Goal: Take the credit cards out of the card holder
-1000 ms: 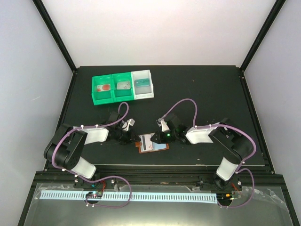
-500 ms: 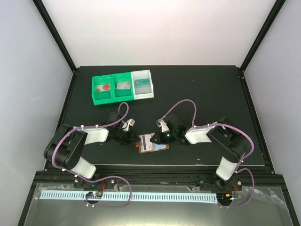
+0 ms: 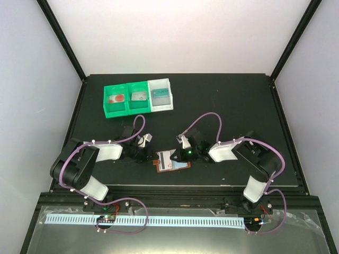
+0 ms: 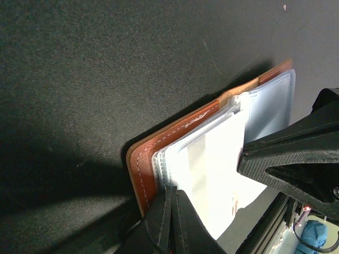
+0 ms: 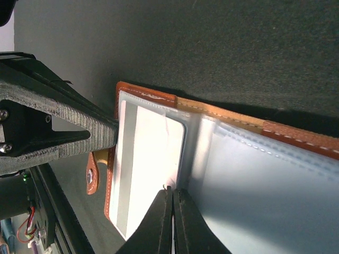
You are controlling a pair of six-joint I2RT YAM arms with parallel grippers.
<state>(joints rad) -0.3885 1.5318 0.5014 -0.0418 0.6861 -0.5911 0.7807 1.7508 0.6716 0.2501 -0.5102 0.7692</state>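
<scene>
**Both grippers clamped shut at the open card holder**

The card holder (image 3: pixel 170 162) lay open on the black table (image 3: pixel 228 106) near its front edge, between the 2 arms, with its brown cover down and its clear pocket pages up. The left gripper (image 4: pixel 170 203) was closed tight, its tips meeting at the holder's edge where the clear pages lie over the brown cover. Whether a page was pinched could not be told. The right gripper (image 5: pixel 170 198) was likewise closed, its tips at the edge of a whitish credit card (image 5: pixel 145 159) lying in the pocket. A grip on that card could not be confirmed. The holder's small tab (image 5: pixel 92 174) stuck out beside it. Well behind stood 3 bins (image 3: pixel 137 98), 2 green and 1 white.
</scene>
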